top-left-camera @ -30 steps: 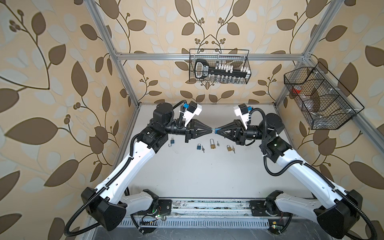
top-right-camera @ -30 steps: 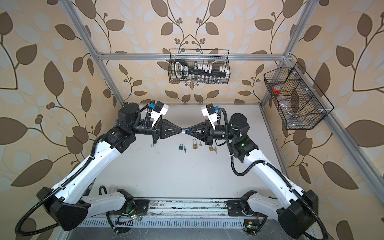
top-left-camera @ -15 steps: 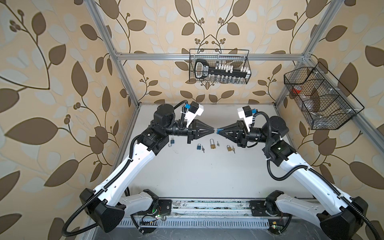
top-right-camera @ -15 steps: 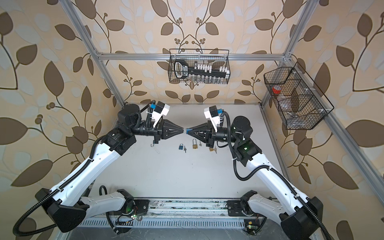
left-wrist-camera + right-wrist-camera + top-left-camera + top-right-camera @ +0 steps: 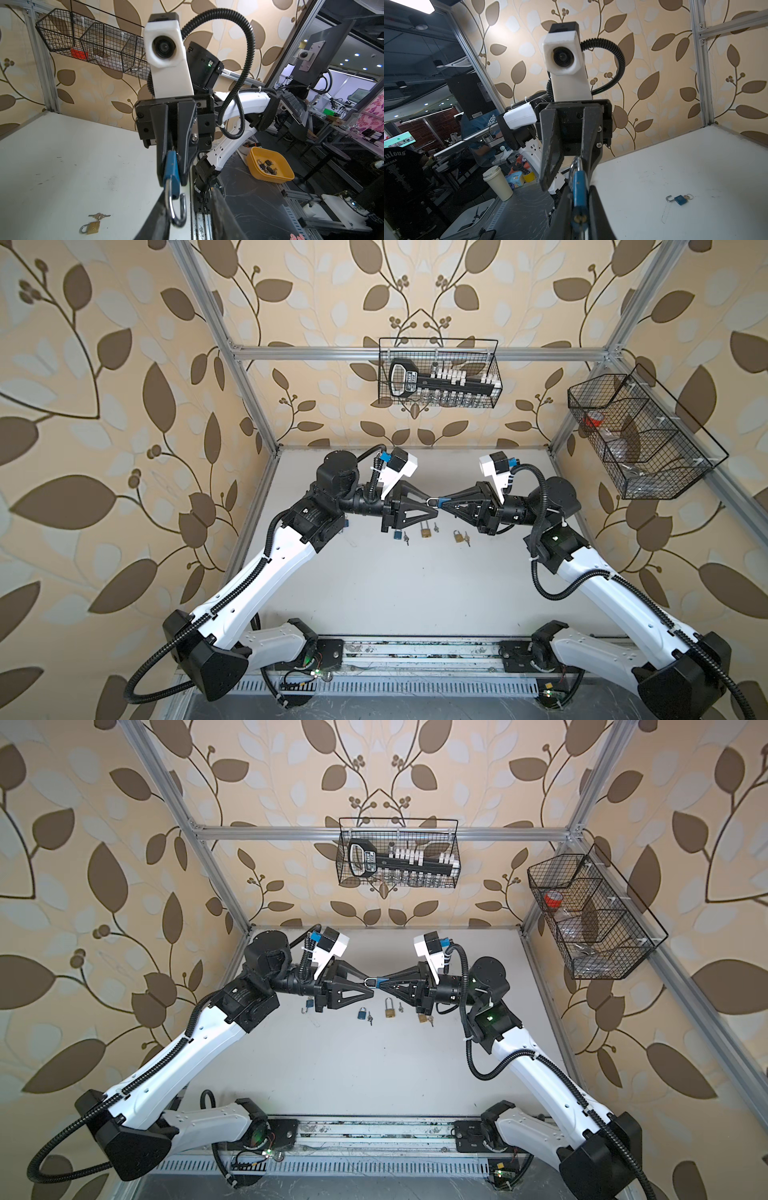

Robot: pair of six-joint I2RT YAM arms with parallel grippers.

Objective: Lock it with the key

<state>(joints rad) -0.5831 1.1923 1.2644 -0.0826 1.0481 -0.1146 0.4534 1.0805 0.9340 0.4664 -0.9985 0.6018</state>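
Looking down on a white desk boxed in by leaf-print walls, with a back basket and a side basket of black wire hung above it. Meeting nose to nose in mid-air over the far part of that desk: left gripper and right gripper, tips almost touching in both top views. Right jaws squeezed tight on the body of a blue padlock, so held well up off the desk, with its shackle poking out toward the left arm. Shackle swung open going by the left wrist view, one leg ending free beside the body. Left jaws plainly parted in the right wrist view, gripping nothing, just sitting either side of that shackle; hard to say whether one finger brushes it. Lying below on the desk, a row of spare locks: an open blue lock under the left gripper, another blue lock, a tall brass lock and a second brass lock half under the right gripper. Also a small key just beside the tall brass one, and more of the same by the rest.
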